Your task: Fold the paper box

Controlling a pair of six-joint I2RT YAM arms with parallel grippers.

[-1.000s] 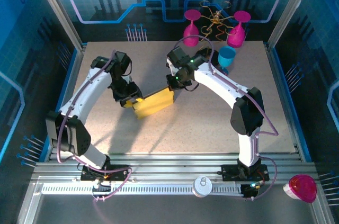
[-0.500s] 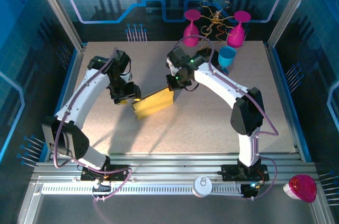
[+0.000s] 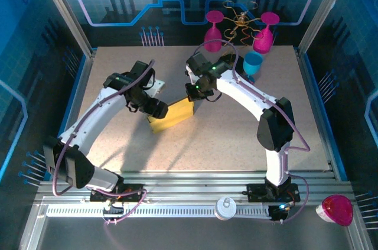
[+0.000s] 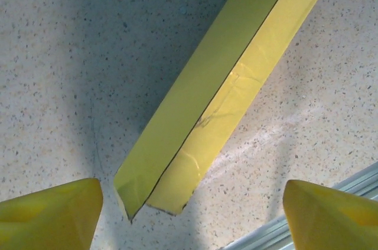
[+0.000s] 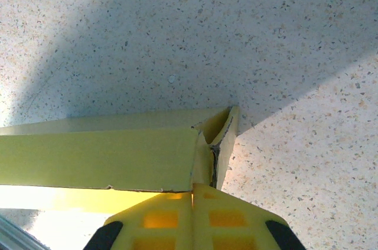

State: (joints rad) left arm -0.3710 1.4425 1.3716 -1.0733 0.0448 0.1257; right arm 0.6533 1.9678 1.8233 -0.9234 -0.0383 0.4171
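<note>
1. Through the top camera I saw the box [image 3: 172, 116] on the table [image 3: 236, 138], a little left of centre. It was yellow, long, and set on a slant between the two arms. The left gripper [image 3: 157, 108] hung at its left end and the right gripper [image 3: 192, 97] at its far right corner. From up there I could not tell how either pair of jaws stood. A blue cup [image 3: 253, 64] and two pink goblets [image 3: 213, 32] stood at the far edge, well apart from the box.

2. Through the left wrist camera I saw the left fingers [image 4: 50, 214] spread wide, one in each lower corner. The box [image 4: 218, 84] ran down from the upper right toward the gap between them. Its near end lay between the tips and touched neither — nothing was held. Two faces showed, meeting along one long fold: a darker olive one on the left and a brighter, creased one on the right.

3. Through the right wrist camera I saw the right fingers [image 5: 159, 220] pressed together, with a thin seam where they met. Their tips sat against the corner of the box [image 5: 100, 155], where a short end flap met the long wall. I could not tell whether any cardboard was caught in that seam. The box ran off to the left, with speckled table beyond it, partly in shadow.
</note>
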